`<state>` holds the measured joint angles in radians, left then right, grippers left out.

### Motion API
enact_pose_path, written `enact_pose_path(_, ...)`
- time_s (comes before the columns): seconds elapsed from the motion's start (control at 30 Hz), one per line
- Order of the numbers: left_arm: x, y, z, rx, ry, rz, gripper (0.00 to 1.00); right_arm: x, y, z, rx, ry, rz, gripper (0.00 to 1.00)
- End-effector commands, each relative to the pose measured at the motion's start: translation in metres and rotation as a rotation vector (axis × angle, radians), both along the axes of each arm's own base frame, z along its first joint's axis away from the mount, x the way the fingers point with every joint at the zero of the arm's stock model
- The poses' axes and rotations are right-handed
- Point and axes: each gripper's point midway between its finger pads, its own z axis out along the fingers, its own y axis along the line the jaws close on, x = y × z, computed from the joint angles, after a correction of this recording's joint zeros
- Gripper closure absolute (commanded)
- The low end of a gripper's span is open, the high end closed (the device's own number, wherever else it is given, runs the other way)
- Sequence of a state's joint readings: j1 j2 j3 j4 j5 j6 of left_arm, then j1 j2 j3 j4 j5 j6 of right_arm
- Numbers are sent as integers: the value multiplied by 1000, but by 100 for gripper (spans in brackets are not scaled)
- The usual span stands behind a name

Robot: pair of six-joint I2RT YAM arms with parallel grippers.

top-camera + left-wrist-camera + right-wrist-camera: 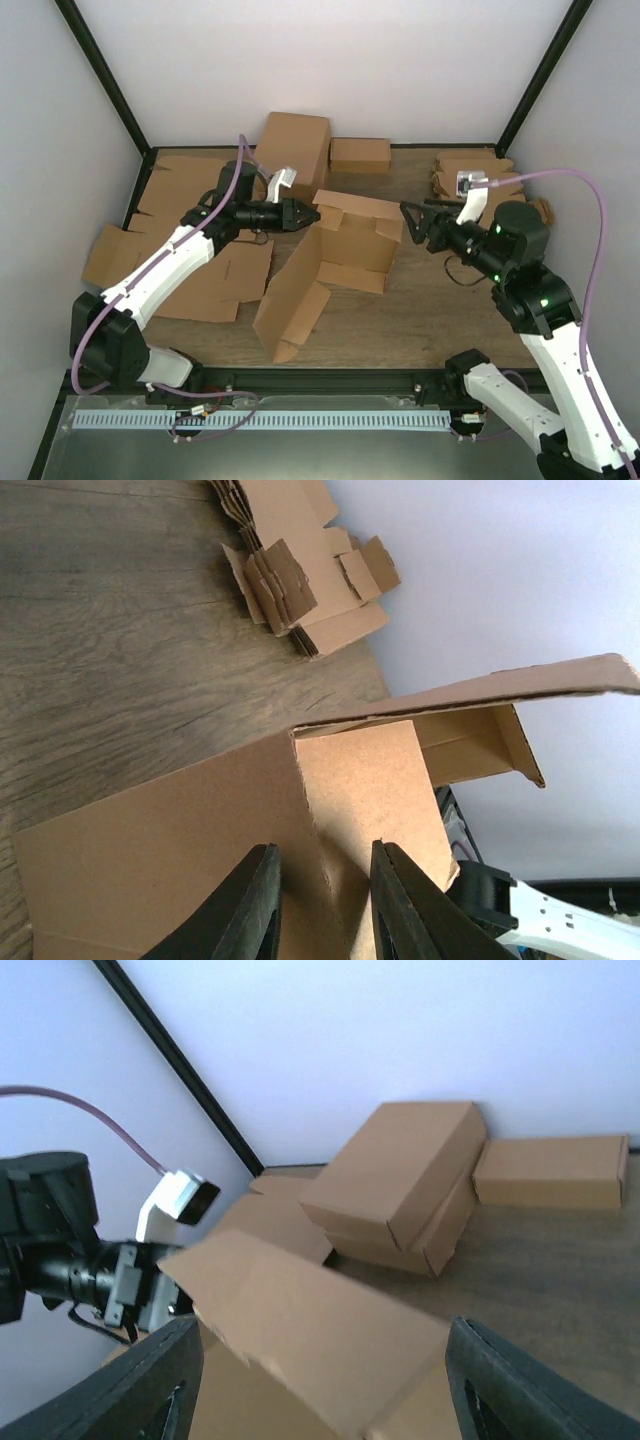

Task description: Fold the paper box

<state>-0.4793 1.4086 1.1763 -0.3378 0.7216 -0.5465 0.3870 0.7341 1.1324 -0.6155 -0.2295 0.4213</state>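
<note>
Slipping of the black left pincer [308,213] off the raised flap [345,205] could collapse the large brown cardboard paper box [330,262], half-formed on the wooden surface [420,315]; it is crowded by flat brown cardboard blanks [190,265], and the black right pincer [411,225] is spread apart beside it. By the left wrist, a crease [315,810] is straddled; it is not yet clamped. By the right wrist, closed brown boxes [400,1185] are seen behind.
</note>
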Motion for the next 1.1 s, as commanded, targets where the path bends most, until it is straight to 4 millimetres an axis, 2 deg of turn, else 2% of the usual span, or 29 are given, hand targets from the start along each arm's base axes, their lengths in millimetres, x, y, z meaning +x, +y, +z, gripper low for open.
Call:
enact_pose_path(0.0,-1,-5,3,-11,-21,-24,73,10,7,48,-22,-117,34,30)
enact_pose_path(0.1,-1,-5,2,-8,-21,-23,73,28,26,49,-74,-113,109,30)
enact_pose_path(0.23,-2,-5,3,-10,-22,-28,73,56,55,19,-180,1,245,27)
enact_pose_path(0.27,-2,-6,3,-10,-20,-30,73,64,58,9,-205,27,252,26)
enact_pose_path(0.37,-3,-6,1,-8,-18,-34,73,75,61,-3,-263,28,260,27)
enact_pose_path(0.47,-3,-6,-1,-6,-15,-37,73,67,75,-16,-264,59,363,27)
enact_pose_path(0.67,-3,-5,1,-4,-22,-40,73,40,101,-57,-301,156,505,34)
enact_pose_path(0.87,-6,-4,0,2,-20,-41,73,13,103,-83,-329,184,537,35)
enact_pose_path(1.07,-5,-3,5,2,-34,-29,73,15,96,-89,-386,153,488,34)
